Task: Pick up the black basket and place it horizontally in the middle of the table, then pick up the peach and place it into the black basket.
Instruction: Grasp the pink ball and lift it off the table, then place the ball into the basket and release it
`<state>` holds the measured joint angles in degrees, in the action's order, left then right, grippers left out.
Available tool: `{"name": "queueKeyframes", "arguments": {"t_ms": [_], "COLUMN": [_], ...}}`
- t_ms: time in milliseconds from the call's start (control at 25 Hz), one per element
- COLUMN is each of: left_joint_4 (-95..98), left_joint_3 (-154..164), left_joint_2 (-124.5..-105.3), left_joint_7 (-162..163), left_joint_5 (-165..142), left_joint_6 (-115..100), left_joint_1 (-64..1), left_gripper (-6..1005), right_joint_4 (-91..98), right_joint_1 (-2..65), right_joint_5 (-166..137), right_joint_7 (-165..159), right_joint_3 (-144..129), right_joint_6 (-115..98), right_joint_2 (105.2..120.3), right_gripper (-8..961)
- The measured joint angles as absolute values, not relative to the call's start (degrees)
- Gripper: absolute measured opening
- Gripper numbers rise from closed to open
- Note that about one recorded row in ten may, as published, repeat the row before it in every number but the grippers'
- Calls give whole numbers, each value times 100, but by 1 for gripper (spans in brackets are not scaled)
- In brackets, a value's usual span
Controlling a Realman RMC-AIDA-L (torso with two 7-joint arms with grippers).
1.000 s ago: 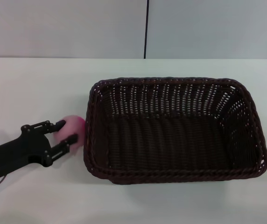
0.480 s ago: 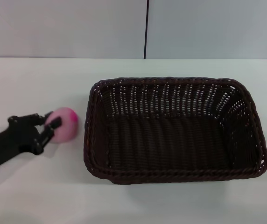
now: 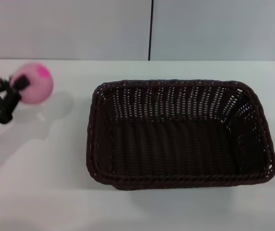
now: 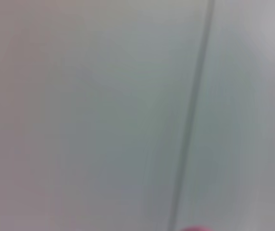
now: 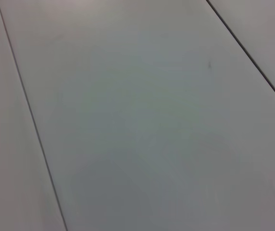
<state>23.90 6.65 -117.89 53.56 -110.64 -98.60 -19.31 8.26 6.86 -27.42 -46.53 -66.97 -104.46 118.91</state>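
Our left gripper (image 3: 16,91) has its jaws clamped on the small round pale-pink peach (image 3: 33,88), lifted over the white counter's (image 3: 46,192) left edge. The dark woven rectangular basket (image 3: 178,180) sits mid-counter; next we carry the peach over and release.

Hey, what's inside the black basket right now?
Nothing: the black basket shows only its bare woven floor. The peach is outside it, held above the table in the left pincer.

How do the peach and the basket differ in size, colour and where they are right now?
The peach is small, round and pink; the basket is large, rectangular and nearly black. The peach is held above the table in the left gripper; the basket sits on it, empty.
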Motion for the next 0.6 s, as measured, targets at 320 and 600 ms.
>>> {"name": "queueKeyframes", "arguments": {"t_ms": [320, 600], "left_joint_4": [2618, 1733], "left_joint_3": [1046, 1563], "left_joint_2": [-11837, -11856], "left_joint_7": [5877, 5345], "left_joint_5": [-10887, -10898], "left_joint_6": [-11337, -11161], "left_joint_1": [-2156, -2279], "left_gripper": [74, 46], "right_joint_4": [829, 813], "right_joint_1": [759, 765], "right_joint_5": [-2746, -2748], "right_joint_7": [-4683, -4686], "right_joint_3": [-6698, -6710], "right_joint_6": [-10463, -10477], "right_joint_2": [11905, 11919], "right_gripper": [596, 596]}}
